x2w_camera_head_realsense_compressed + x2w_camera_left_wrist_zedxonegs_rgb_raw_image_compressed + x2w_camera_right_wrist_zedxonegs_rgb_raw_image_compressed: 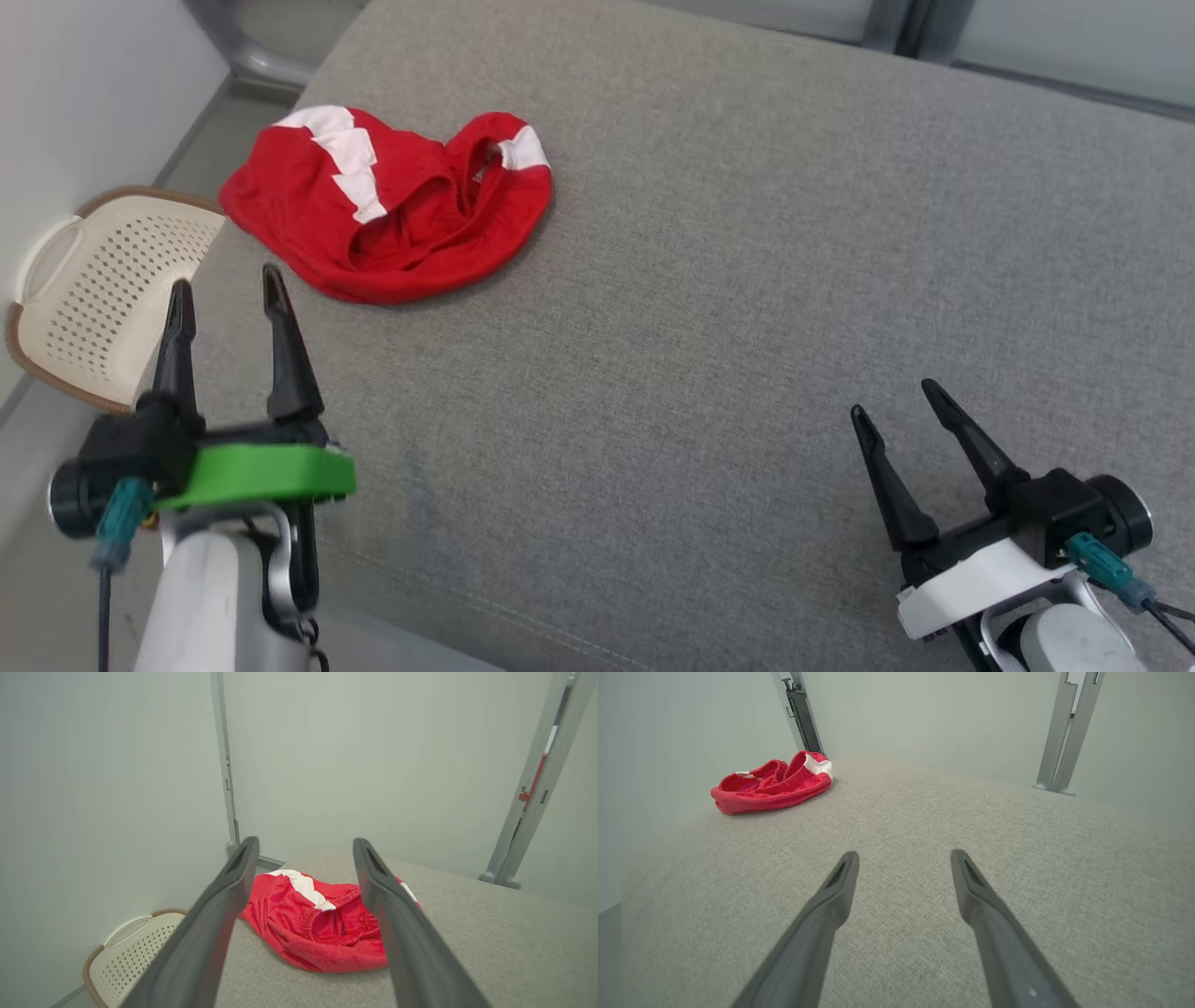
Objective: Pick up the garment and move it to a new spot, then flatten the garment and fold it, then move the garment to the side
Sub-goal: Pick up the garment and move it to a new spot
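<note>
Grey cushion (709, 308) is the work surface, w/ room to spread. Perforated basket (103, 280) sits off its left edge. Red garment (392, 210) lies crumpled near far-left corner, untouched. L gripper (225, 278), jaws wide & empty, points at it, prob. for the pick; R gripper (892, 398) wide, empty, well apart.

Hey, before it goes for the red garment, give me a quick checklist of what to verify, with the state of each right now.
1. Left gripper open and empty: ok.
2. Right gripper open and empty: ok.
3. Red garment lies crumpled on the grey cushion, touching neither gripper: ok.
4. Nothing between left gripper and garment: ok.
5. Bare cushion to the garment's right for a new spot: ok.
6. Clearance between left gripper and white basket: ok.
</note>
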